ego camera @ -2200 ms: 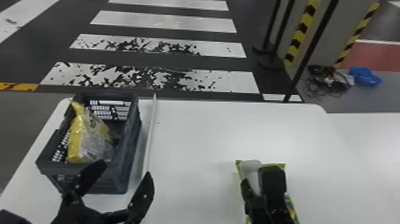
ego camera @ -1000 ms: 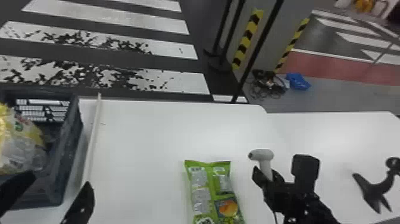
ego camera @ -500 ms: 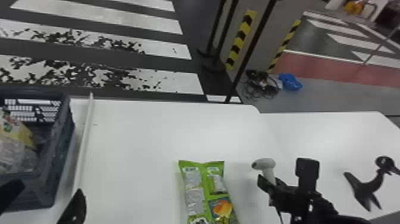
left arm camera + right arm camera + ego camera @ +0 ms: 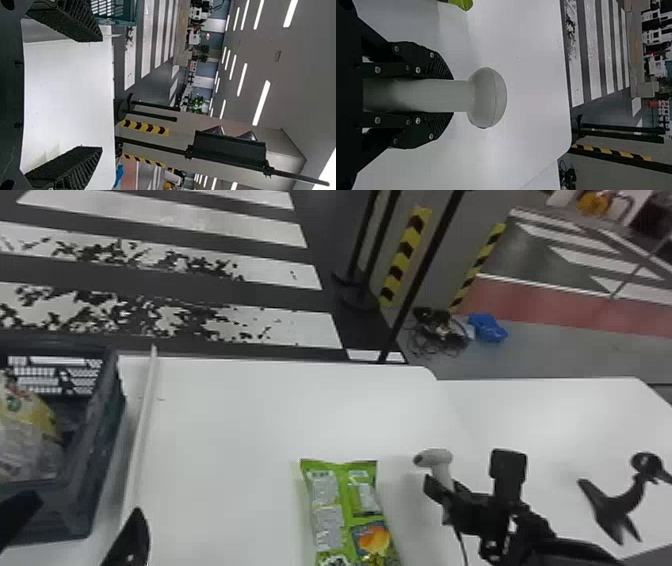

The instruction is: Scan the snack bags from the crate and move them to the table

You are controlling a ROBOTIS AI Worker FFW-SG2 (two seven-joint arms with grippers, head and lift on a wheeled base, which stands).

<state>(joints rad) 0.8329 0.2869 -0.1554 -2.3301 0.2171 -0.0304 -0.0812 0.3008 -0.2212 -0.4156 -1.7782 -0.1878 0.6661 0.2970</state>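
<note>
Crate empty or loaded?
Loaded: in the head view at least one yellow snack bag sits inside the crate. How many in total, cannot tell.

We've turned head view rightward; swung right gripper with scanner from over green snack bag to its right.

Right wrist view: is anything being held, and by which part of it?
Yes, the right claw grips the pale scanner from both sides by its handle; the rounded head sticks out past the claw.
</note>
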